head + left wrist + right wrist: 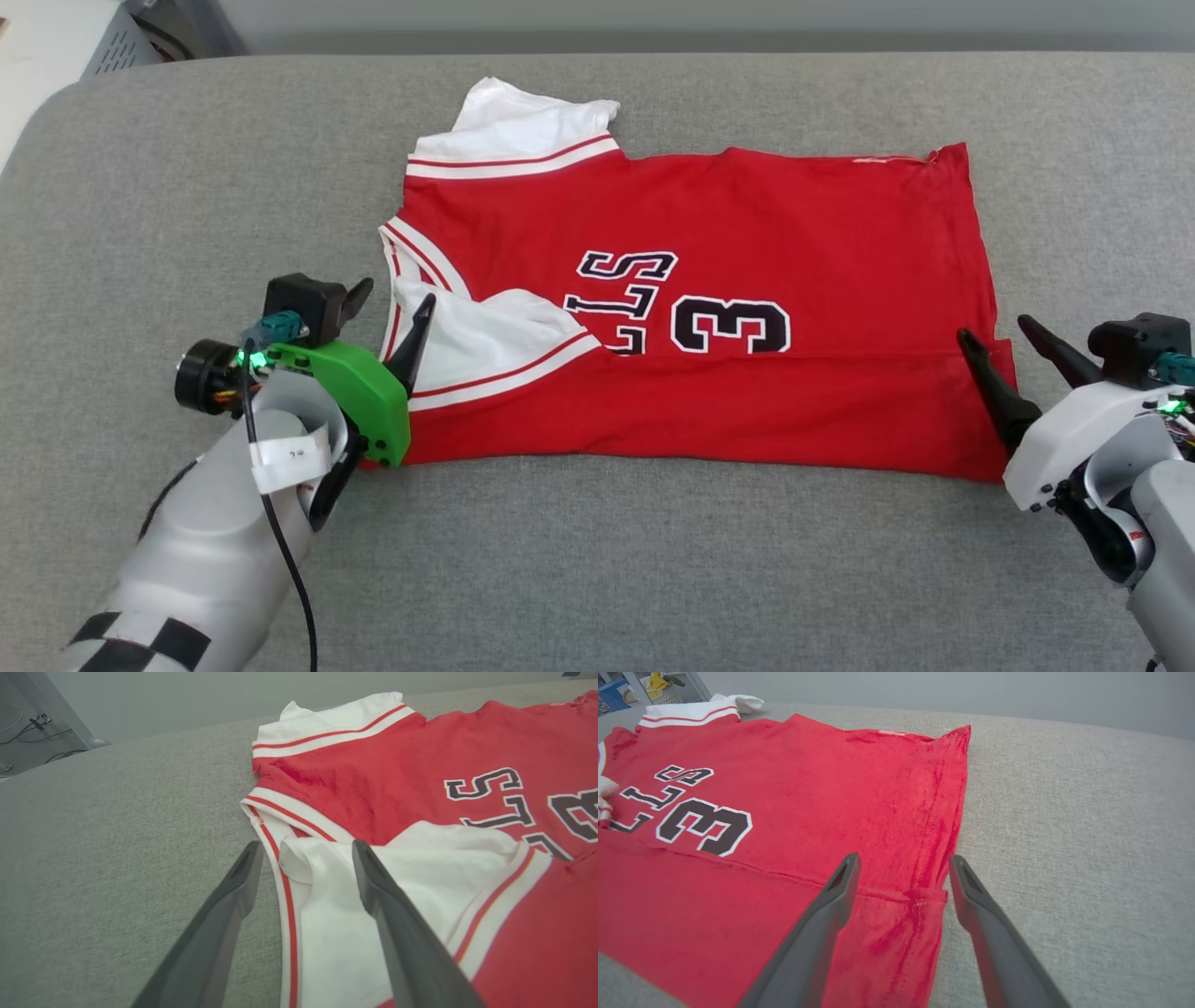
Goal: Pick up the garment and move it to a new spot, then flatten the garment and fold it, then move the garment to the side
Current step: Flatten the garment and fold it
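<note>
Evidently half-folded, the jersey T-shirt (pixel 747 233) is laid mid-frame, long axis left-right.
Its ends are flanked equally: left gripper (pixel 397 294) at collar, right gripper (pixel 994 329) at hem, both spread empty.

Right gripper (pixel 903 858) spread wide, straddling garment (pixel 808 788) edge.
</note>
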